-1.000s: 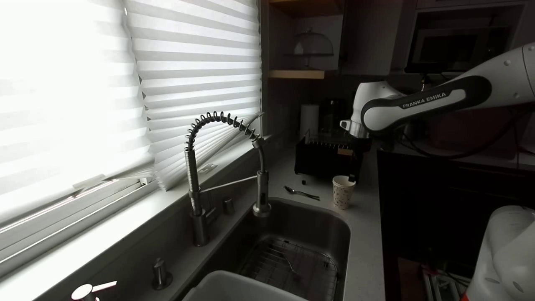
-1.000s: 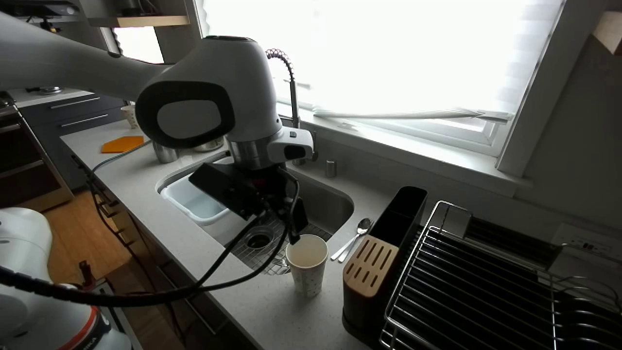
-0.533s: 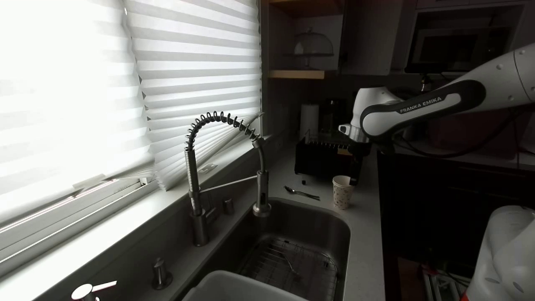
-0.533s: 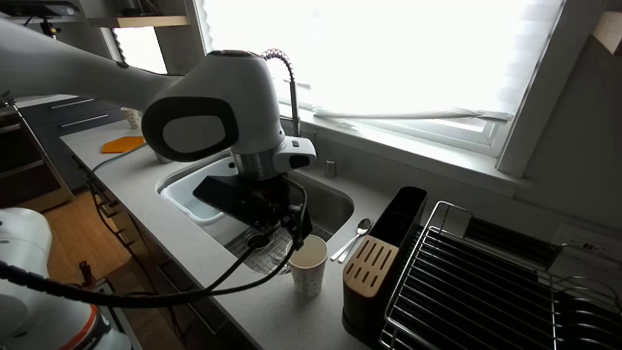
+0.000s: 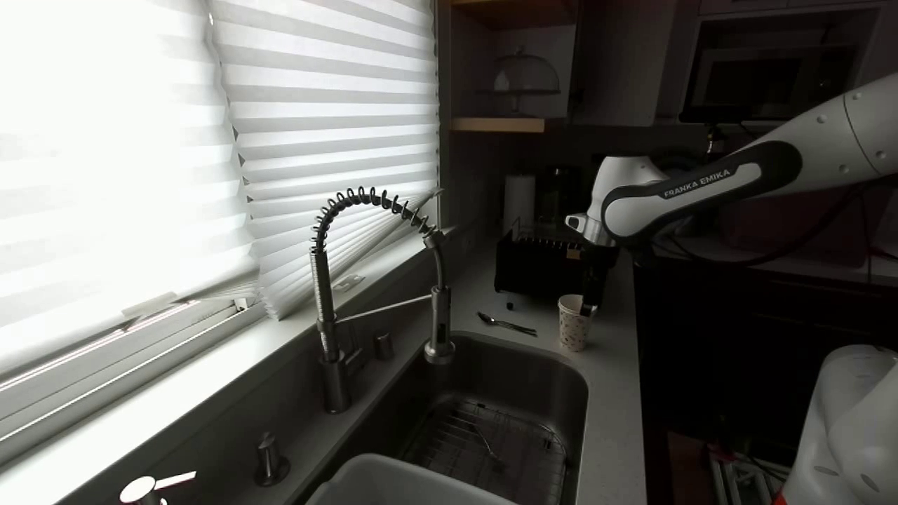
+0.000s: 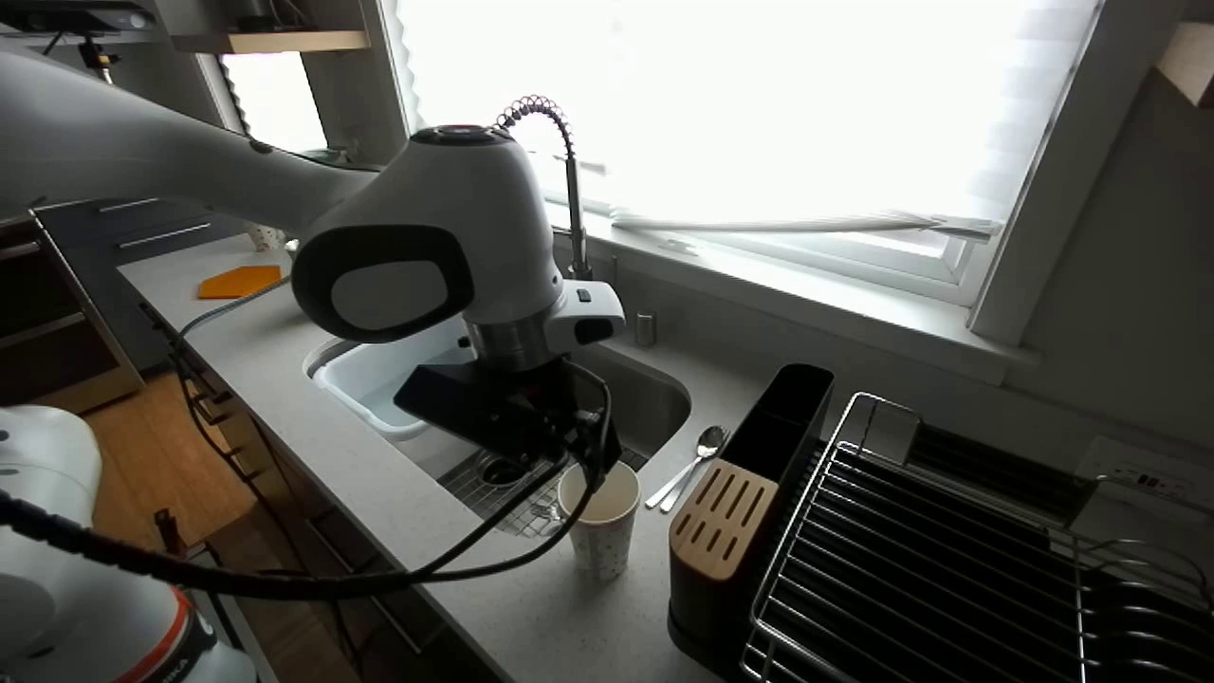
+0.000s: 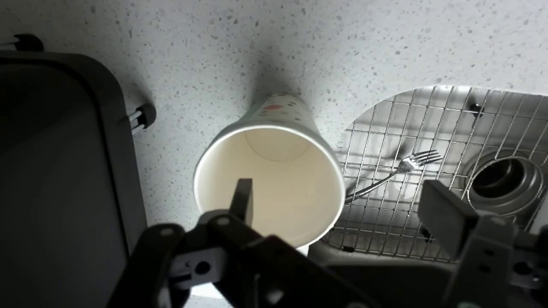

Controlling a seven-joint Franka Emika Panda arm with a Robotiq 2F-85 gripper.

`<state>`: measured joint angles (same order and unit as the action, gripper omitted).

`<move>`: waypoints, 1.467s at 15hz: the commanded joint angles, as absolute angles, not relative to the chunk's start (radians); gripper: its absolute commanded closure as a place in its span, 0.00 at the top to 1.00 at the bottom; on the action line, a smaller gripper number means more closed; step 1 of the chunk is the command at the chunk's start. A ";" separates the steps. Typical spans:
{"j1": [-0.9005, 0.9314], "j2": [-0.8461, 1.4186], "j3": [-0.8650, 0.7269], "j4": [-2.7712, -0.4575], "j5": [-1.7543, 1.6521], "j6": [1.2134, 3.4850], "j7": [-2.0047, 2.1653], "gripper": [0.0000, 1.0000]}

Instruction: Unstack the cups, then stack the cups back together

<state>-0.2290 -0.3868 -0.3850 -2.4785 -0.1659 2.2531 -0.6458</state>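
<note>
A cream-white tapered paper cup with coloured specks stands upright on the counter beside the sink, in both exterior views and in the wrist view. Only one rim shows; I cannot tell whether a second cup is nested inside. My gripper is open and empty at the cup's mouth, also in both exterior views. In the wrist view one finger lies over the cup's opening, the other beyond the rim over the sink. I cannot tell whether the fingertip dips inside.
The sink rack holds a fork. A black cutlery holder, dish rack and spoons lie near the cup. The coiled faucet rises behind the sink. Another speckled cup stands far along the counter.
My arm has come down, and the gripper has moved lower and over the cup's mouth. The cup has not moved.
</note>
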 commanded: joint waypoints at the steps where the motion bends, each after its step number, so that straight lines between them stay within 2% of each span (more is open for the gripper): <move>1: -0.221 -0.374 -0.402 -2.495 -0.128 2.291 -0.691 0.73; 2: -0.222 -0.372 -0.402 -2.495 -0.124 2.294 -0.695 0.70; 4: -0.223 -0.369 -0.402 -2.499 -0.116 2.301 -0.704 0.53; 11: -0.229 -0.360 -0.402 -2.496 -0.114 2.305 -0.726 0.01; 18: -0.267 -0.355 -0.378 -2.489 -0.197 2.345 -0.668 0.01; 19: -0.228 -0.364 -0.413 -2.470 -0.100 2.271 -0.731 0.01; 20: -0.279 -0.363 -0.373 -2.492 -0.212 2.406 -0.635 0.01; 22: -0.260 -0.361 -0.390 -2.471 -0.165 2.386 -0.654 0.01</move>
